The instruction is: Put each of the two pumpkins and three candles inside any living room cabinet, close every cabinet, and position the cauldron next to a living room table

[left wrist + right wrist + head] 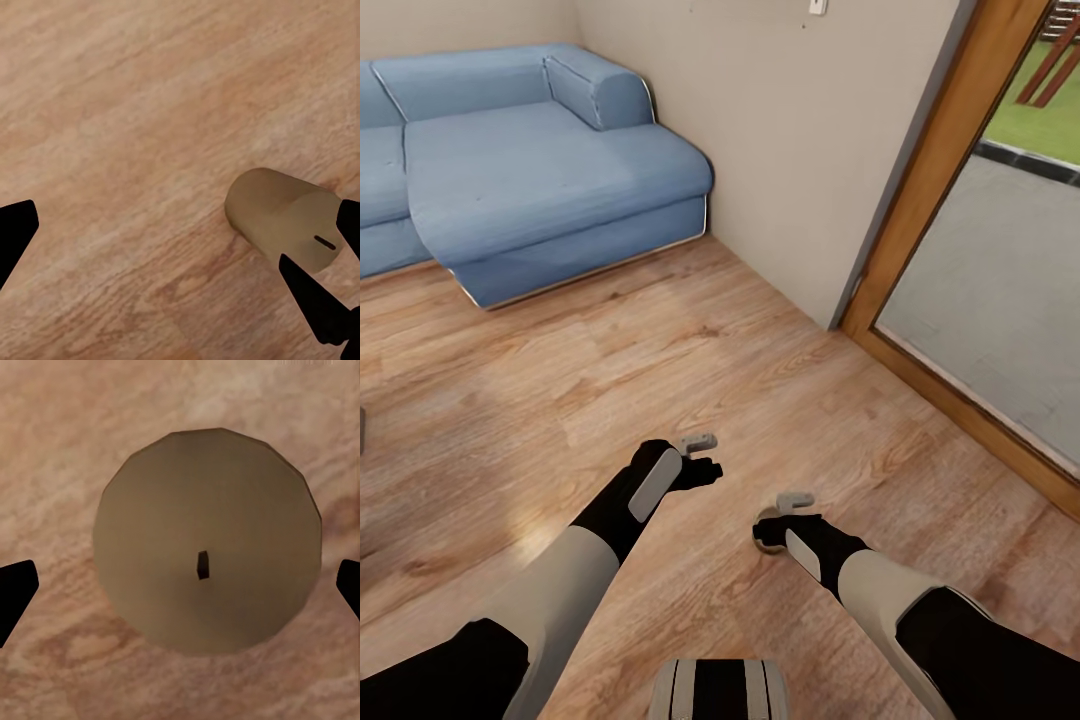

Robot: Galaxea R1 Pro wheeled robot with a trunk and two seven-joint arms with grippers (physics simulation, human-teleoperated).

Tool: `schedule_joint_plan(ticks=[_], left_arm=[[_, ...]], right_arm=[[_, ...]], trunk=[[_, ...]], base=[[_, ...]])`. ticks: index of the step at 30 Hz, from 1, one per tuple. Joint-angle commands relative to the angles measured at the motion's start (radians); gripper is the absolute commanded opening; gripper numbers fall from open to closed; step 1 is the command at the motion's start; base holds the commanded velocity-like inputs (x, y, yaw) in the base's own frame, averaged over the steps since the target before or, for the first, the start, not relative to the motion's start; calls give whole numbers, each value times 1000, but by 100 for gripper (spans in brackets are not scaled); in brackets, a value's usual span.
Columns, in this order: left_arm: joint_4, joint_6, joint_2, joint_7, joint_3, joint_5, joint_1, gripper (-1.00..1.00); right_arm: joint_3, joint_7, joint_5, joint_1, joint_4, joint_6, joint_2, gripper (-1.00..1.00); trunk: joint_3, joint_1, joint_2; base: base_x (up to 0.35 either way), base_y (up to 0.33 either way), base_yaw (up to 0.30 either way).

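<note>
Head view: wooden floor (pixel 560 380) across most of the frame, blue sofa (pixel 530 180) at upper left, beige wall (pixel 780 130) at upper centre, wood-framed glass door (pixel 920 220) at right. Both arms reaching down in the lower half. Left gripper (pixel 700 455) hanging just above centre-bottom over bare boards, holding nothing. Right gripper (pixel 785 515) poised directly over a candle (pixel 768 532), of which just a tan edge peeks out beneath the wrist, lower centre-right.

Left wrist view: candle (pixel 281 217) standing upright on the floor (pixel 135 135) at centre-right, a short tan cylinder with a tiny dark wick. Left gripper's own dark fingers (pixel 15 232) spread wide, nothing between them. Right gripper (pixel 330 285) coming in at lower right, its dark fingers (pixel 315 300) either side of the candle top; touching or not, hard to tell.

Right wrist view: looking straight down on the candle (pixel 206 536), round top centred, wick in the middle. Right gripper (pixel 180 589) open, fingers (pixel 15 592) at the left and right edges, apart from the wax, not yet pinching.

Likely light, rigid and matte, so little slip expected; wax may dent under a hard squeeze. Best taken across the round sides, below the top rim, kept upright. Nothing standing in the way on the surrounding floor; sofa, wall and door well apart. Left gripper near enough to mind on lifting.
</note>
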Motion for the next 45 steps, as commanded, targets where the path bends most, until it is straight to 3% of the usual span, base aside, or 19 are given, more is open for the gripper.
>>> schedule_joint_plan(ticks=[1,40,45], left_arm=[[-1,1,0,9,-1,9,0,100],[-1,-5,0,8,-1,9,-1,100],[-1,-5,0,8,-2,9,-1,100]], right_arm=[[8,-6,-9,0,-2,5,0,100],[7,-7,-9,0,-3,5,0,100],[8,-7,-9,0,-3,5,0,100]], trunk=[[-4,4,-8],[-7,8,-15],[-26,13,-23]], base=[[0,0,0],[4,-1,0],[0,0,0]])
